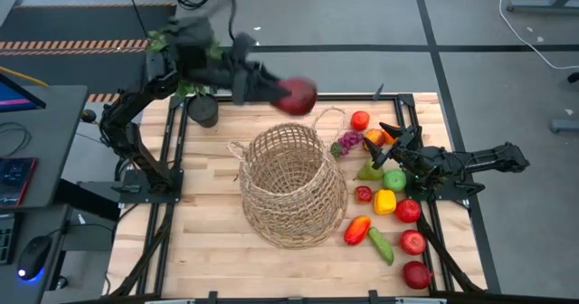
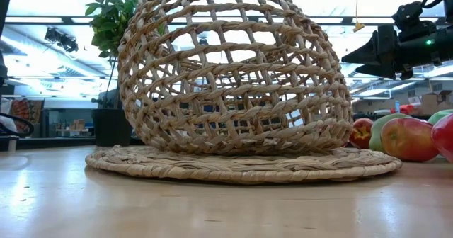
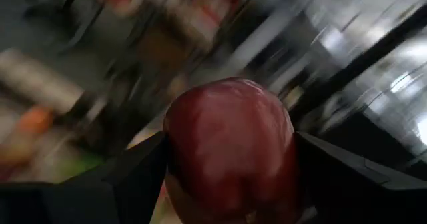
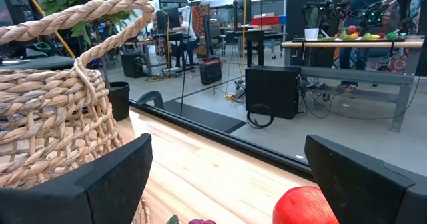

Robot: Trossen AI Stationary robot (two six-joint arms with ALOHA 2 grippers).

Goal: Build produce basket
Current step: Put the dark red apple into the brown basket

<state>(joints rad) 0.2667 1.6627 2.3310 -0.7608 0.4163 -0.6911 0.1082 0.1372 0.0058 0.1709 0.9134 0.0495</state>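
Observation:
The tan open-weave wicker basket stands at the table's middle on its flat woven base. My left gripper hangs in the air just beyond the basket's far rim, shut on a dark red apple. The rest of the produce lies on the table to the basket's right: red apples, a green apple, peppers, a cucumber, grapes and an orange. My right gripper rests open, well above this produce, pointing past the basket's loop handle. My left gripper pinches the red apple between its two fingers, one on each of the apple's opposite sides. The fingers lie about level and point toward the table's right. The apple is lifted clear, high above the table.
A black plant pot with a leafy green plant stands at the table's far left corner, close under my left arm. A red fruit lies just ahead of my right gripper. The near left of the wooden table is bare.

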